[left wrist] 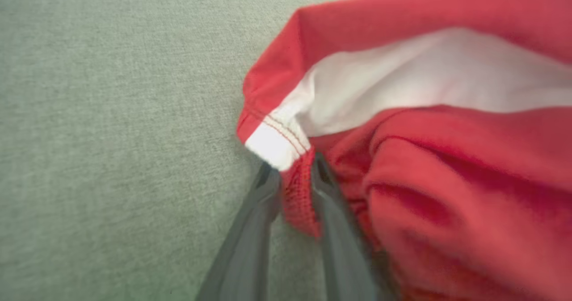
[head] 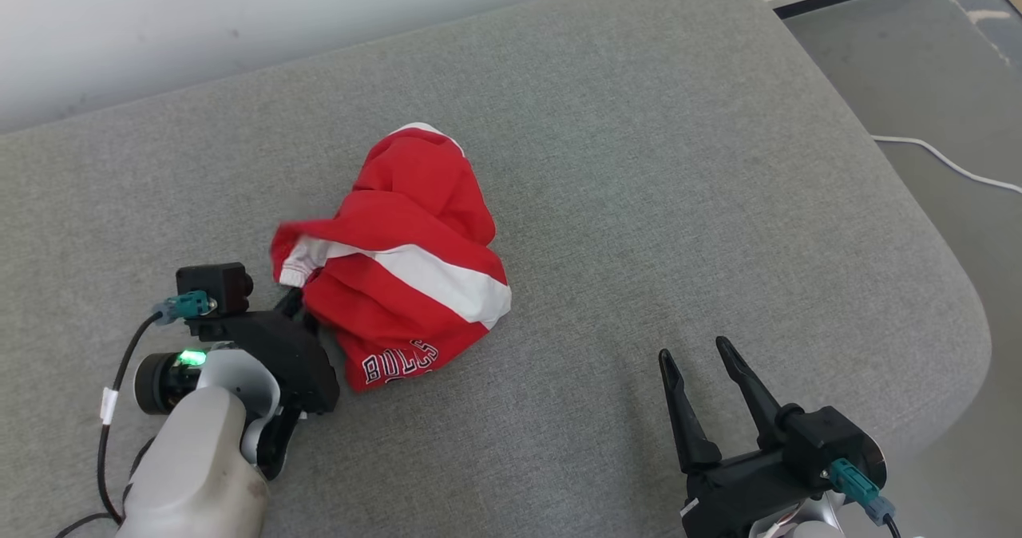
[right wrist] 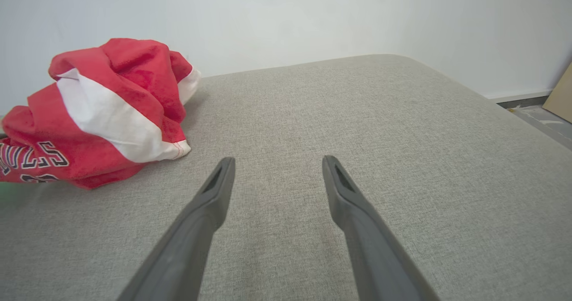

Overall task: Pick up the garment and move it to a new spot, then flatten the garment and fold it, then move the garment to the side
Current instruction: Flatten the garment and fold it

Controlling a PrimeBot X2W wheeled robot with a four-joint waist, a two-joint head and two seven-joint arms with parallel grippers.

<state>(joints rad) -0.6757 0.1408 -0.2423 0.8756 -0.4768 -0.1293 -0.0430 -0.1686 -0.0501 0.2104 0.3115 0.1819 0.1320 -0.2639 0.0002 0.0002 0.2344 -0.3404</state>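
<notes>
The garment (head: 403, 255) is a red jersey with a white stripe and white lettering, lying crumpled on the grey cushion (head: 639, 203). My left gripper (head: 297, 308) is at the garment's near left edge. In the left wrist view its fingers (left wrist: 268, 189) pinch a red ribbed hem of the garment (left wrist: 424, 135), so the left gripper (left wrist: 292, 176) is shut on it. My right gripper (head: 696, 356) hovers open over bare cushion to the right of the garment. The right wrist view has the right gripper (right wrist: 276, 163) spread wide and the garment (right wrist: 107, 109) at the far left.
The cushion's rounded right edge (head: 970, 314) drops to a grey floor (head: 918, 59) with a white cable (head: 950, 163). A pale wall (head: 239, 11) runs behind the cushion. Open cushion surface lies right of the garment and in front of it.
</notes>
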